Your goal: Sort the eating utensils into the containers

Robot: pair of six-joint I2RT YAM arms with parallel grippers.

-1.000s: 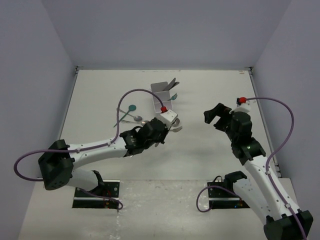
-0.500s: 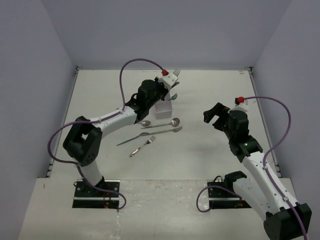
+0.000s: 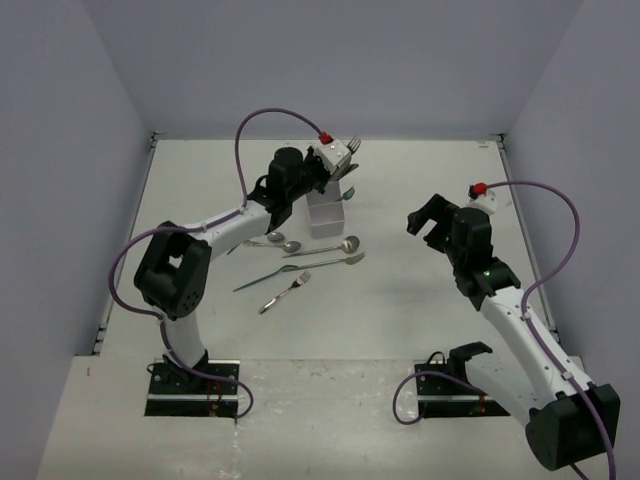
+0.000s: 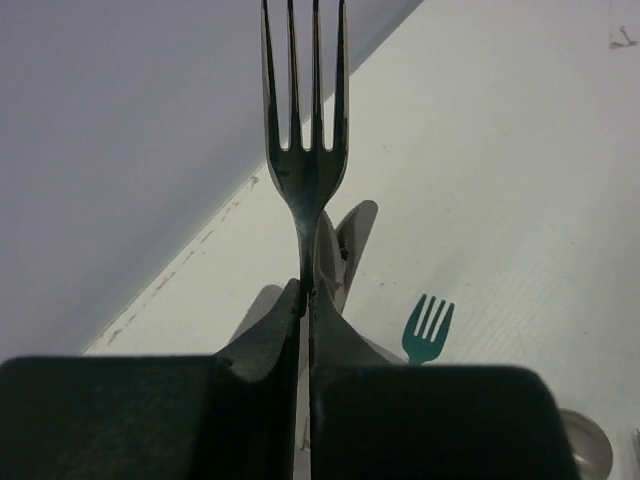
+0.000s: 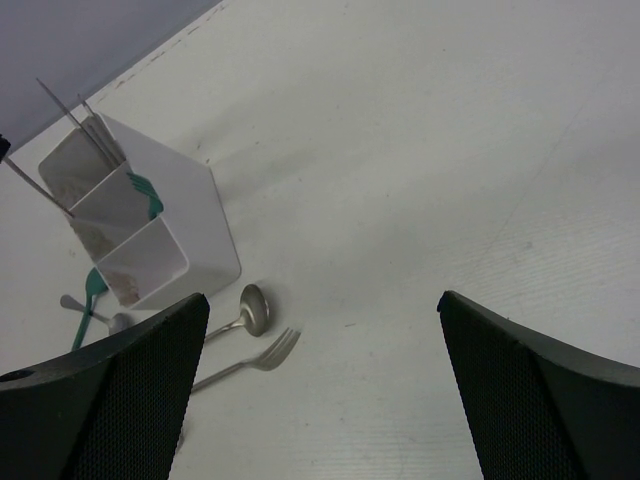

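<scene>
My left gripper (image 3: 343, 163) is shut on a silver fork (image 4: 305, 170), held tines up above the far end of the white three-compartment box (image 3: 328, 218). The left wrist view shows its pads (image 4: 270, 340) pinching the fork's neck. In the right wrist view the box (image 5: 195, 235) holds thin silver utensils (image 5: 88, 128) in its far compartment and a teal fork (image 5: 148, 196) in the middle one. A silver spoon (image 3: 347, 243), a long silver fork (image 3: 340, 261), a small silver fork (image 3: 288, 291) and a teal knife (image 3: 262, 279) lie in front of it. My right gripper (image 3: 427, 222) is open and empty.
Another silver spoon (image 3: 288, 245) lies left of the box, partly under the left arm. A teal spoon (image 5: 92, 285) lies beside the box. Grey walls close in the back and both sides. The left arm stretches across the left half of the table.
The left arm has swung from the table's middle up to the box with the silver fork in its jaws. The right arm has barely shifted.
</scene>
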